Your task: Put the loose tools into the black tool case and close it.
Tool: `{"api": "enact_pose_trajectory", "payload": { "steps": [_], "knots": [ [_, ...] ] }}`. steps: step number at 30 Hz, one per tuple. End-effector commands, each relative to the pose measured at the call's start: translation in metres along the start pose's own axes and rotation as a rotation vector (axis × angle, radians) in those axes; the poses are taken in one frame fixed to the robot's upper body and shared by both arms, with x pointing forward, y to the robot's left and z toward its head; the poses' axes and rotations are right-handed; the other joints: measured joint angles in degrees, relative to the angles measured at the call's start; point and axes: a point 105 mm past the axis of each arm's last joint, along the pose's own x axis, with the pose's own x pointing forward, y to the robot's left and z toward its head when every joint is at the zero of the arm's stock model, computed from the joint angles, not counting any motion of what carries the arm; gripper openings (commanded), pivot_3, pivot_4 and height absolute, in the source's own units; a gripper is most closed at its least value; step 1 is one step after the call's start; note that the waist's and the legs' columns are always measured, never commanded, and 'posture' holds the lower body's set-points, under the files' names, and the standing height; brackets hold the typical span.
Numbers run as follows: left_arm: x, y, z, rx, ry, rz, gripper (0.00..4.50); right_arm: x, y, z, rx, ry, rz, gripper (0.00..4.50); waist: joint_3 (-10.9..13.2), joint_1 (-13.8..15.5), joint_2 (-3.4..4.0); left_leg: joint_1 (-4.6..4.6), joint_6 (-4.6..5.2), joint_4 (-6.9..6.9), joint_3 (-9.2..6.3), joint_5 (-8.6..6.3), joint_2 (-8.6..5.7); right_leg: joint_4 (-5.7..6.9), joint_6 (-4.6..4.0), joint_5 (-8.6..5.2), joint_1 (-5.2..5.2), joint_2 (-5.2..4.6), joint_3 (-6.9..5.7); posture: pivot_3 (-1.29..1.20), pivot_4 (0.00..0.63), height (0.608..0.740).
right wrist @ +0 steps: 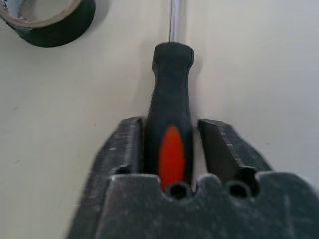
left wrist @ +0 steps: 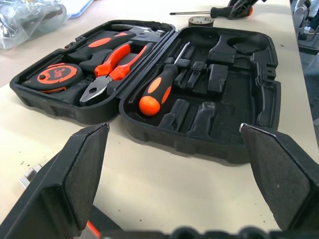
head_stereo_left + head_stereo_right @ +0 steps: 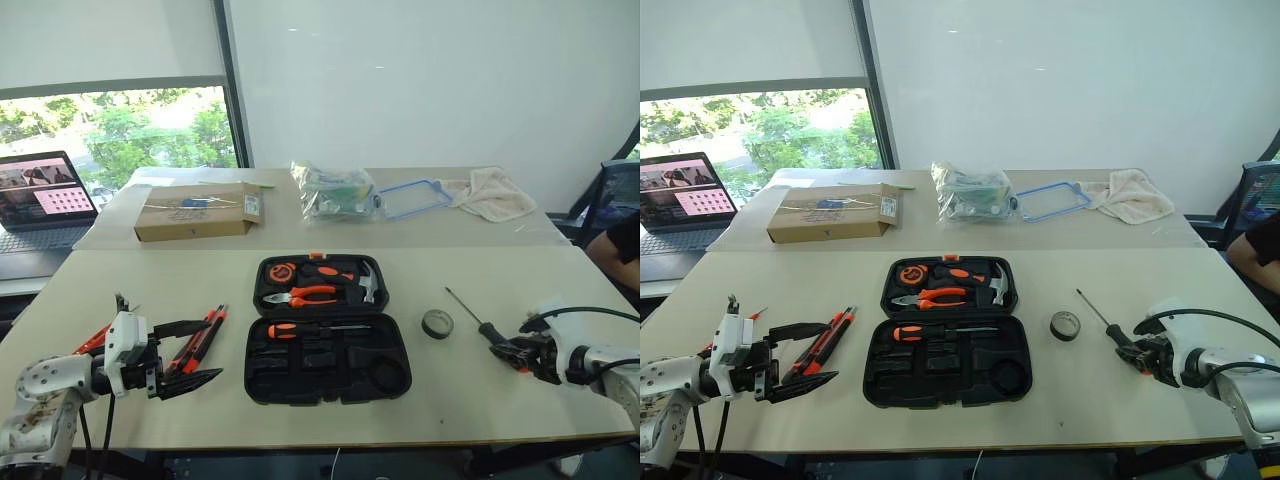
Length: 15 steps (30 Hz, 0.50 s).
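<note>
Right claw [image 1: 172, 144] pinching a screwdriver [image 1: 171, 119] on the table [image 3: 150, 280].
Wrist view shows the pinch; left claw [image 3: 190, 352] spread beside the open case [image 3: 325, 340].

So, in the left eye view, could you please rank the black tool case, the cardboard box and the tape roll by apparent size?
1. black tool case, largest.
2. cardboard box, though it sits farther from the camera, so its true size is unsure.
3. tape roll, clearly smallest.
</note>
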Motion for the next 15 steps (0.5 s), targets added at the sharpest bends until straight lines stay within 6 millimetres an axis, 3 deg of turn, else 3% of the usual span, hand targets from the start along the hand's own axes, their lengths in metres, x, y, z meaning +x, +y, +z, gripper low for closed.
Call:
{"api": "enact_pose_trajectory", "payload": {
  "steps": [1,4,6,8,12,15],
  "knots": [
    [-0.004,0.0,0.013,0.047,-0.038,0.013,4.5,-0.02,-0.02,0.037,-0.14,-0.186,-0.089,1.03,0.02,0.15,0.03,0.0,0.0,0.0,0.0,0.0,0.0,0.01,0.0,0.0,-0.01,0.06,-0.01,0.0,0.15,0.74],
    [-0.006,0.0,0.014,0.042,-0.037,0.024,4.5,-0.036,-0.011,0.075,-0.304,-0.366,-0.073,1.03,0.06,0.09,0.18,-0.03,0.0,-0.02,0.04,0.0,0.0,0.02,0.01,0.01,-0.07,0.09,0.01,0.0,0.15,0.74],
    [-0.008,-0.001,0.014,0.037,-0.037,0.031,4.5,-0.037,0.03,0.107,-0.437,-0.486,0.102,1.03,0.08,-0.39,0.22,0.0,-0.01,-0.04,0.04,0.0,0.01,0.03,0.01,0.01,-0.08,0.14,0.0,0.0,0.15,0.74],
    [-0.01,-0.003,0.013,0.031,-0.035,0.037,4.5,-0.035,0.068,0.122,-0.521,-0.534,0.283,1.03,0.1,-1.11,0.23,0.01,-0.05,-0.05,0.1,0.01,0.12,0.02,-0.07,0.05,-0.09,0.13,0.02,0.0,0.15,0.74],
    [-0.011,-0.007,0.011,0.015,-0.036,0.043,4.5,-0.02,0.131,0.125,-0.67,-0.468,0.583,1.03,0.11,-1.39,0.22,0.04,-0.14,-0.04,0.11,-0.02,0.32,-0.02,-0.19,0.12,-0.06,0.17,-0.03,0.0,0.15,0.74],
    [-0.01,-0.014,0.008,0.003,-0.035,0.03,4.5,0.002,0.163,0.122,-0.78,-0.369,0.705,1.03,0.13,-1.34,0.2,0.02,-0.14,-0.02,0.12,-0.03,0.3,-0.06,-0.19,0.12,-0.08,0.15,-0.03,0.0,0.15,0.74]
  ]
}}
